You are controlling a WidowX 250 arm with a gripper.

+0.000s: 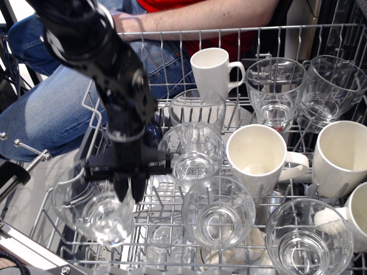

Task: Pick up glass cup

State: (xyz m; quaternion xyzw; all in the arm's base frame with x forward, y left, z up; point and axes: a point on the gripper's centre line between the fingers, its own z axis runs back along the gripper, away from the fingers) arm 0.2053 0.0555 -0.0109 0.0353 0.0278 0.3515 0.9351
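My gripper (128, 193) is at the front left of the wire dish rack (241, 35). Its black fingers are shut on the rim of a clear glass cup (96, 209). The cup hangs from the fingers, raised and tilted, above the rack's front left corner. Several other clear glass cups stand in the rack: one in the middle (191, 152), one at the front centre (218, 212), one at the front right (308, 236), and two at the back right (275, 86). My arm hides the dark blue mug almost wholly.
White mugs stand at the back (213, 70) and on the right (258, 157), (341, 154). A person in jeans and a red top (189, 14) sits close behind the rack. A small upturned glass (163, 236) lies low at the front.
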